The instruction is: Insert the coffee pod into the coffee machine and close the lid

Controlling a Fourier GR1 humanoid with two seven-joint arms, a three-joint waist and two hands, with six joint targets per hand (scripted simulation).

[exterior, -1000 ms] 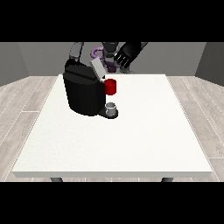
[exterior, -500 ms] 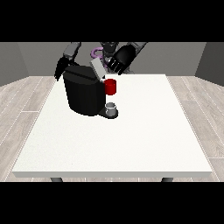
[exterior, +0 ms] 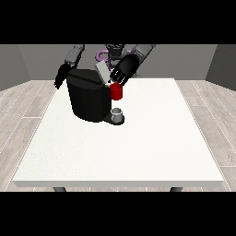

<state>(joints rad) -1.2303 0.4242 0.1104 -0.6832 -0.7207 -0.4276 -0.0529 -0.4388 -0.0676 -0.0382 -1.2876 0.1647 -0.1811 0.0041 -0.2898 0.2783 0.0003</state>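
Observation:
A black coffee machine (exterior: 89, 97) stands at the table's far left, with a red front part (exterior: 116, 91) and a small grey cup (exterior: 117, 113) on its base. Its grey lid (exterior: 102, 72) slants up from the top, partly raised. The hand at the view's right (exterior: 123, 69) hovers right beside the lid, just above the red part, fingers bent towards the lid's edge. The hand at the view's left (exterior: 61, 76) hangs by the machine's far left side, apart from it. No coffee pod shows; the lid and hand hide the slot.
The white table (exterior: 138, 143) stretches wide towards the camera, with its edges at the front, left and right. The robot's torso (exterior: 113, 50) stands behind the machine.
The hand at the view's right has come down and forward to just above the red part, beside the lid. The hand at the view's left has lowered beside the machine. The lid's tilt looks about the same.

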